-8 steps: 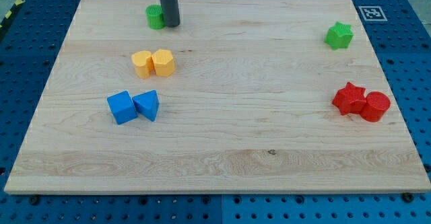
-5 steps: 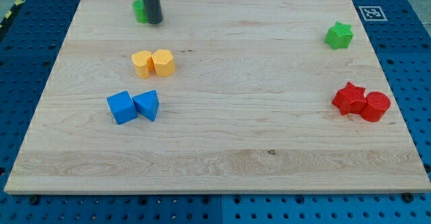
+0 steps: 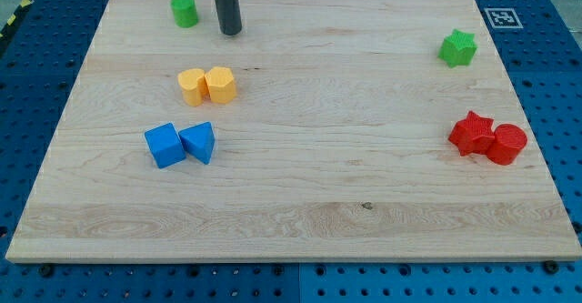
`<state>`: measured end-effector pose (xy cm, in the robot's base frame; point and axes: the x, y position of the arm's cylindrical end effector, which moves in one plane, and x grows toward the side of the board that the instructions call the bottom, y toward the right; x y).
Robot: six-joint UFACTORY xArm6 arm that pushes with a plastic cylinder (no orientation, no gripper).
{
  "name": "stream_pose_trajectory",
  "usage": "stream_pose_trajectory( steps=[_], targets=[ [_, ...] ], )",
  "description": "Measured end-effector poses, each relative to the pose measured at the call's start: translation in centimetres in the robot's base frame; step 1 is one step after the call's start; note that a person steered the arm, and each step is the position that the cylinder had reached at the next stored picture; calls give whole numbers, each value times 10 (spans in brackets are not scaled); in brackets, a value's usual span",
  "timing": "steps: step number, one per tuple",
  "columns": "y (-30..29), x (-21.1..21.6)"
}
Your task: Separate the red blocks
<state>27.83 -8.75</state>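
Two red blocks touch at the view's right: a red star-shaped block [image 3: 471,132] and a red cylinder [image 3: 507,144] just right of it and slightly lower. My tip [image 3: 231,31] rests on the board near the view's top left, far from both red blocks. It stands a short way right of a green cylinder [image 3: 185,11] and is apart from it.
A green star block [image 3: 457,47] sits at the upper right. Two yellow blocks [image 3: 206,85] touch below my tip. A blue cube [image 3: 164,145] and a blue triangular block [image 3: 199,142] touch at the left. A marker tag [image 3: 501,17] is at the board's top right corner.
The green cylinder was pushed up and left toward the board's top left. My tip went left with it, then moved back right, leaving the cylinder apart from it.
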Motion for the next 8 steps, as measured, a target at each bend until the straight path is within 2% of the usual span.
stream_pose_trajectory(
  steps=[2,3,5,6,8],
  targets=[
    [133,28],
    [163,91],
    [167,217],
    [193,268],
    [291,212]
  ],
)
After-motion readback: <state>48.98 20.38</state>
